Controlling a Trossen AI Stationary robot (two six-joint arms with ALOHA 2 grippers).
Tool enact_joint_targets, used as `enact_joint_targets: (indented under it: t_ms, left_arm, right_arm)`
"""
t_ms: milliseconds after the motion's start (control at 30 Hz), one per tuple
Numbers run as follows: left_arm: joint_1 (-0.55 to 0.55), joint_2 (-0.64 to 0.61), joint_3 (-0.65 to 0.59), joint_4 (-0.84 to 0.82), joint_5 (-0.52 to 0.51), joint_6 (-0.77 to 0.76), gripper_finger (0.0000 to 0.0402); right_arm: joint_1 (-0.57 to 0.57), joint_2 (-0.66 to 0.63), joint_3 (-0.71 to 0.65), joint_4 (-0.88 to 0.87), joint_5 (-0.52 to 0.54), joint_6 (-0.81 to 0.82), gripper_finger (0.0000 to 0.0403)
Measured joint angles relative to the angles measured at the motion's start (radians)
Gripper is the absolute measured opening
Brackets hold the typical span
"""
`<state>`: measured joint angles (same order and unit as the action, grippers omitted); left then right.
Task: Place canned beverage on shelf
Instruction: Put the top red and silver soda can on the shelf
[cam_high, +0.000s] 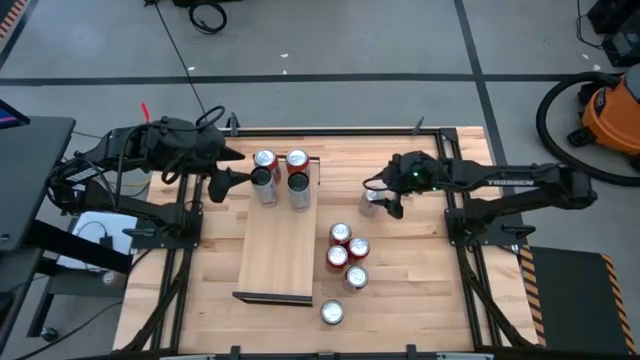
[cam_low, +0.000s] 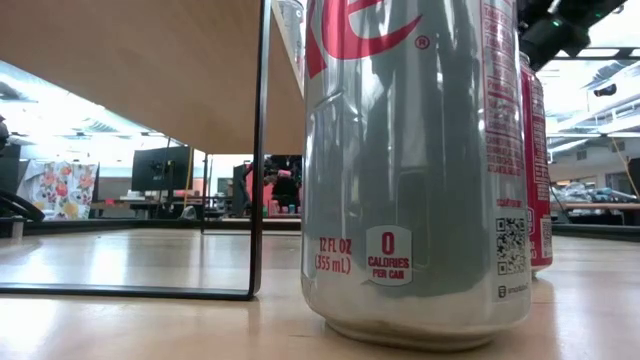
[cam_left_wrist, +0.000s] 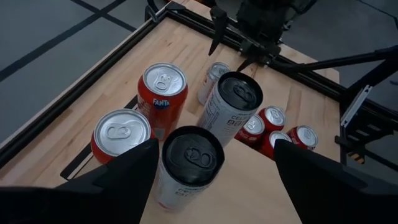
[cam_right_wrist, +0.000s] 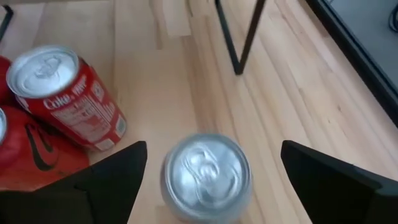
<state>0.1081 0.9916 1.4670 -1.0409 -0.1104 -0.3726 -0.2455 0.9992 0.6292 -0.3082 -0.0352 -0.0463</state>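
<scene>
Low view mostly blocked by one silver can (cam_low: 415, 170); both arms' jaws spread, around nothing.

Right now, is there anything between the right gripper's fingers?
No. The right wrist view shows a silver can standing on the tabletop just beyond the right gripper's open fingers, not yet touched.

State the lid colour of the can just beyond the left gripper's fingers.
Black, on the can; the left wrist view shows it best.
</scene>
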Motion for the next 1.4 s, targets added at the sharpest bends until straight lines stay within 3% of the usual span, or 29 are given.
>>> enact_joint_targets:
  t_ms: [200,867,1400]
  left_arm:
    - [0.000,0.000,0.000,0.000,0.000,-0.027,0.0329]
    - [0.000,0.003,0.000,0.027,-0.049,-0.045,0.0329]
    - [0.000,0.003,0.000,0.106,-0.071,0.125,0.0329]
  right_arm:
    - [-0.028,-0.055,-0.118,0.096,-0.006,0.045,0.0398]
    - [-0.032,-0.049,-0.265,0.316,-0.009,0.077,0.0400]
    - [0.003,0.190,-0.265,0.519,0.015,0.108,0.0397]
